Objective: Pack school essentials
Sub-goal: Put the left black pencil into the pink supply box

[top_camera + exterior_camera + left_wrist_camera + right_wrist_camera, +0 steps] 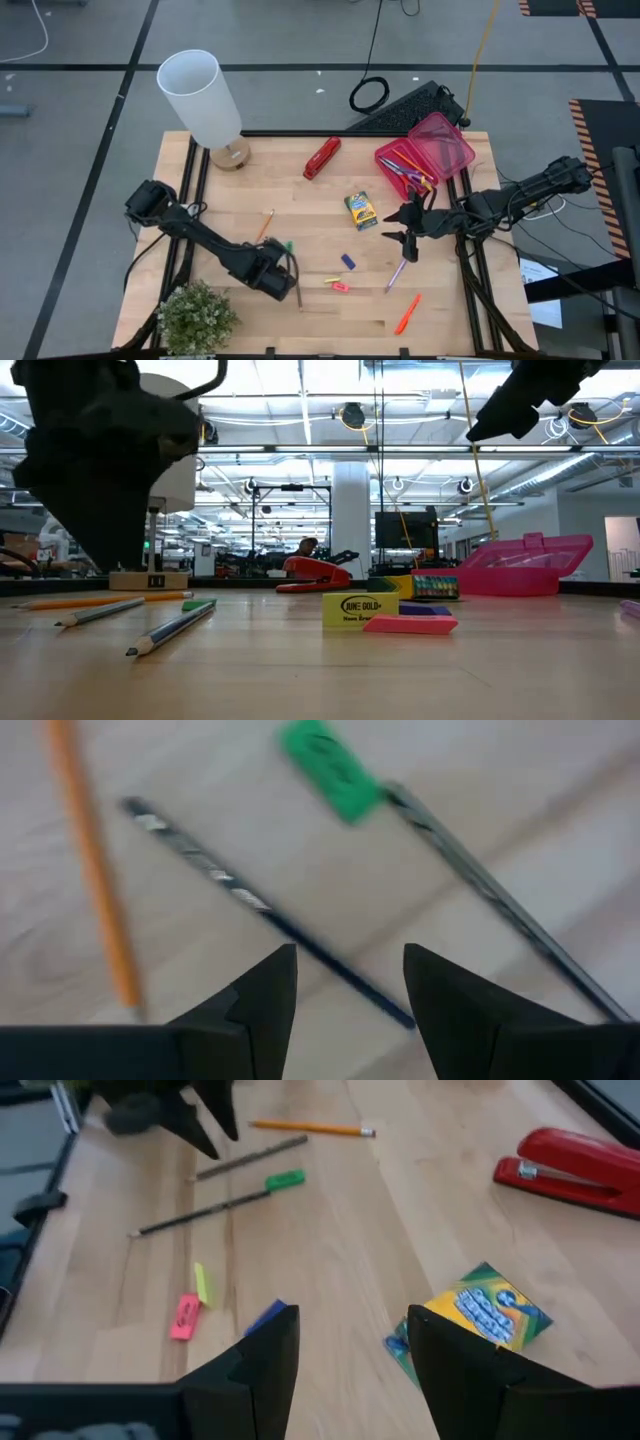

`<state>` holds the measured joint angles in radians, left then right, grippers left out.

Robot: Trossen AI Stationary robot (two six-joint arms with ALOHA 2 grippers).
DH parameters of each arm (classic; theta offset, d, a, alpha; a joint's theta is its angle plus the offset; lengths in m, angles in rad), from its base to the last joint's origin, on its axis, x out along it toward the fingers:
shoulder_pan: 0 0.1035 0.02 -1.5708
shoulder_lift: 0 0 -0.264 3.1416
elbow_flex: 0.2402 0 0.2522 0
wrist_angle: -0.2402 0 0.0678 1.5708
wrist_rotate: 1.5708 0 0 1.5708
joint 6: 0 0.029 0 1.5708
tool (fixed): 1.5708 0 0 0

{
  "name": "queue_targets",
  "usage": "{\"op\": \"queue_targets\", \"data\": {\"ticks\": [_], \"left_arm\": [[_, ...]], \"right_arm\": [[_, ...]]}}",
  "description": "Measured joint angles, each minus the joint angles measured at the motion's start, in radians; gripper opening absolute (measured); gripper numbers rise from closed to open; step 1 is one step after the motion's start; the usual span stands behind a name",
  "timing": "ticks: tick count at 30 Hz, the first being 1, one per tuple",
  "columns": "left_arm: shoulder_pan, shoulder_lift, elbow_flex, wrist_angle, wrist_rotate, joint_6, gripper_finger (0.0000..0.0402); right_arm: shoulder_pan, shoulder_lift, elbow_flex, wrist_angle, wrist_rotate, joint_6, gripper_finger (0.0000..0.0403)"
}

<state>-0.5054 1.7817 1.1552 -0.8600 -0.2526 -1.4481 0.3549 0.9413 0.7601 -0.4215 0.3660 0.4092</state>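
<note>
My left gripper (350, 988) hovers open over two dark pencils, a blue one (262, 910) and a grey one (500, 900), which lie flat on the wooden table (300, 200) beside a green eraser (330, 770) and an orange pencil (95, 870). My right gripper (350, 1342) is open above the table's middle right, with the green-yellow crayon box (490, 1315) and a blue eraser (265, 1318) just ahead. Pink (185, 1317) and yellow (202, 1283) erasers, a purple pen (396, 275) and an orange marker (407, 313) lie loose. Scissors (405, 170) lie in the pink box (440, 140).
A red stapler (322, 157) lies at the far middle. A white lamp (205, 100) stands at the far left and a small plant (197, 318) at the near left corner. A keyboard (400, 110) lies behind the pink box. Bare wood shows along the near edge.
</note>
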Motion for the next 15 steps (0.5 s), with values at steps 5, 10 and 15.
{"op": "queue_targets", "data": {"ticks": [5,10,15], "left_arm": [[0.001,0.0,0.0,-0.073,-0.002,-0.139,0.0189],[0.021,0.0,0.0,-0.069,-0.002,-0.192,0.0189],[0.027,0.0,0.0,-0.069,0.0,-0.235,0.0189]], "right_arm": [[0.0,0.0,0.0,0.006,-0.003,-0.029,0.0178],[-0.012,0.0,0.0,0.007,-0.003,-0.097,0.0178],[-0.029,0.0,0.0,0.006,-0.003,-0.108,0.0178]]}}
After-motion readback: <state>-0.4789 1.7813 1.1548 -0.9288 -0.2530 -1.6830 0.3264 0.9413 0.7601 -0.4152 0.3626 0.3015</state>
